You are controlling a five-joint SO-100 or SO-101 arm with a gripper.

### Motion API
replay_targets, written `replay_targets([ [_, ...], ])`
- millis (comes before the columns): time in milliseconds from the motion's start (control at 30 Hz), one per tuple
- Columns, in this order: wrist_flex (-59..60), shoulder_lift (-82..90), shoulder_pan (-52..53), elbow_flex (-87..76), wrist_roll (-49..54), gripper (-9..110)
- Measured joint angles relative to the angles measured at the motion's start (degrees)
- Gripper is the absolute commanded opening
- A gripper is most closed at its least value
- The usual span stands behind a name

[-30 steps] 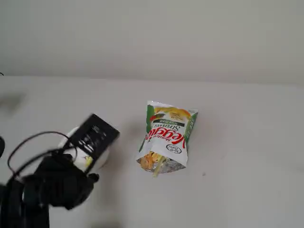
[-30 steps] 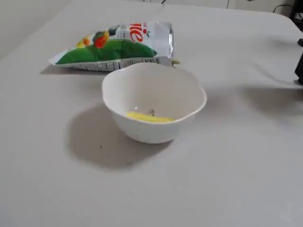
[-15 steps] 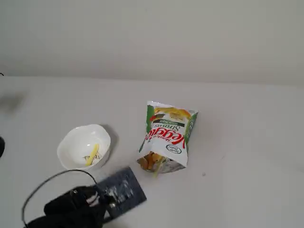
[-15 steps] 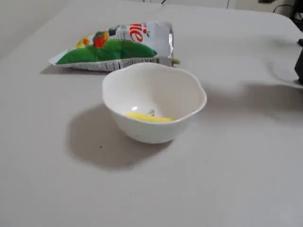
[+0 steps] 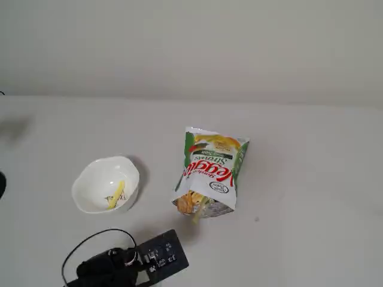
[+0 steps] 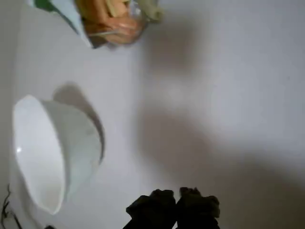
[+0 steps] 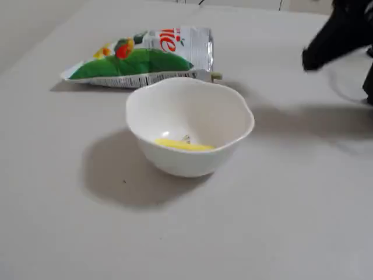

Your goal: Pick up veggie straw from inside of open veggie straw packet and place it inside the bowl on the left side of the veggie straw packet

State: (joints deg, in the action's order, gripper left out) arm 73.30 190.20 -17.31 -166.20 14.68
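A yellow veggie straw (image 5: 116,195) lies inside the white wavy-rimmed bowl (image 5: 96,179), also seen in another fixed view (image 7: 183,145). The veggie straw packet (image 5: 210,170) lies flat to the right of the bowl in a fixed view, its open mouth facing the arm. Orange sticks (image 6: 112,24) and a pale greenish one (image 6: 151,9) show in the mouth. My gripper (image 6: 177,198) is at the bottom of the wrist view, fingertips together and empty, above bare table to the right of the bowl (image 6: 71,152). It is a dark blur (image 7: 329,38) at the upper right of a fixed view.
The arm's black body (image 5: 128,263) and a looping cable (image 5: 75,254) sit at the bottom edge of a fixed view, in front of the bowl. A pale wall runs behind the white table (image 5: 311,179). A small dark speck (image 5: 257,219) lies right of the packet.
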Motion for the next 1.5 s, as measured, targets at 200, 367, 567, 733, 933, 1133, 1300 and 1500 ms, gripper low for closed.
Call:
replay_targets([
  [200,-3.43,-0.53,-1.76,-6.33,-3.69,0],
  [367,-4.31,-0.18,-2.72,-6.77,-4.66,0],
  [567,-4.39,-0.18,-2.81,-6.77,-4.66,0],
  [733,-4.39,-0.18,-2.81,-6.77,-4.66,0],
  [933,-4.39,-0.18,-2.81,-6.77,-4.66,0],
  [1133,-4.39,-0.18,-2.55,-6.86,-5.80,0],
  [1300,-4.39,-0.18,-1.41,-6.86,-7.29,0],
  [1500,-4.39,-0.18,-1.14,-6.86,-7.56,0],
])
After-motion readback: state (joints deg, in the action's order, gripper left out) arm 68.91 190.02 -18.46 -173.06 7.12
